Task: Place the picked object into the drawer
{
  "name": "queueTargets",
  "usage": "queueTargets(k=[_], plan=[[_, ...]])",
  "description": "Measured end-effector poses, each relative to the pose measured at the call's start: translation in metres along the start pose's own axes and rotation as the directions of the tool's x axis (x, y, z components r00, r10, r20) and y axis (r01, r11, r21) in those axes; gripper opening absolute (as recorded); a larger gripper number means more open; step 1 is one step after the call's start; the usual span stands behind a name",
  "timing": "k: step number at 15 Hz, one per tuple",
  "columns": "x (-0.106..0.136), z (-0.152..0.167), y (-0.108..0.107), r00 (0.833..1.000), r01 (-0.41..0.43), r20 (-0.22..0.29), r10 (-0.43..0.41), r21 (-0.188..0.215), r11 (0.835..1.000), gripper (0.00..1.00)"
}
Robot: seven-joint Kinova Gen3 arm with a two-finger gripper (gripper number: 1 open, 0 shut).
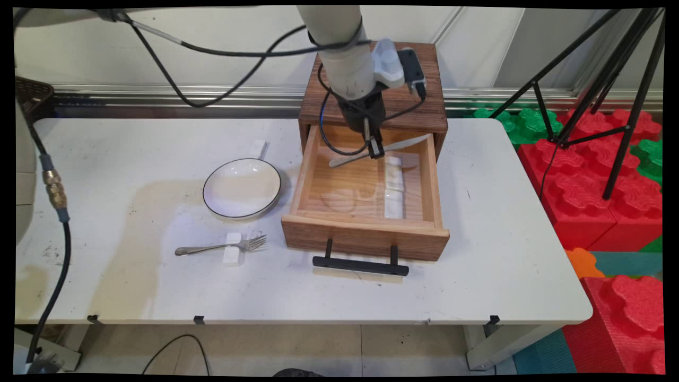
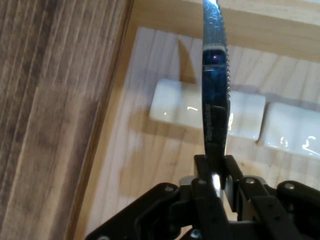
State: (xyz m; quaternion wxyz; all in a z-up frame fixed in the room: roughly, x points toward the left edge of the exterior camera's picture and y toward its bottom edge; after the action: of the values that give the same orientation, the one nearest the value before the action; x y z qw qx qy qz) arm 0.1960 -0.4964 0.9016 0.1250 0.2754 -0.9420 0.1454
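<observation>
Currently my fingers (image 2: 216,172) are closed flat against both faces of a table knife (image 1: 390,147), clamping it near mid-length. In the hand view the serrated blade (image 2: 215,60) runs straight up from the grip toward the top edge of the frame, cutting edge to the right. I judge the mid-length grip to be a balance measure: blade and handle project about equally, so the knife stays nearly level.

In the main view, at upper centre of the frame, the knife lies crosswise, handle end pointing lower left and tip pointing upper right. It hangs over the rear part of the open wooden drawer (image 1: 363,233), clear of the drawer floor as far as can be seen.

Below the blade, two white rests (image 1: 393,188) lie end to end on the drawer floor, right of centre. In the hand view the nearer white rest (image 2: 175,107) passes behind the blade. Such blocks appear intended to keep cutlery raised off a surface.

The drawer is pulled out of a dark wooden cabinet (image 1: 424,114); its black handle (image 1: 360,263) faces the bottom of the frame.

Left of the drawer, on the desk (image 1: 504,254), stands a white bowl with a dark rim (image 1: 242,188). Below the bowl, a fork (image 1: 223,246) lies propped across another white block (image 1: 232,249). A further white block (image 1: 258,149) sits just above the bowl.

Lettering is visible on the knife blade in the hand view.
</observation>
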Motion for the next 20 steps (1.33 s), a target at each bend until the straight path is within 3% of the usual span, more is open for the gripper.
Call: queueTargets(k=[9, 17, 18, 20], plan=[[-0.007, 0.048, 0.000, 0.999, -0.021, 0.044, 0.022, -0.020, 1.000, 0.00], [-0.010, 0.070, 0.000, 0.998, -0.036, 0.055, 0.038, -0.027, 0.999, 0.00], [-0.010, 0.071, 0.000, 0.998, -0.038, 0.055, 0.039, -0.028, 0.999, 1.00], [-0.011, 0.074, 0.000, 0.998, -0.040, 0.054, 0.042, -0.029, 0.999, 1.00]])
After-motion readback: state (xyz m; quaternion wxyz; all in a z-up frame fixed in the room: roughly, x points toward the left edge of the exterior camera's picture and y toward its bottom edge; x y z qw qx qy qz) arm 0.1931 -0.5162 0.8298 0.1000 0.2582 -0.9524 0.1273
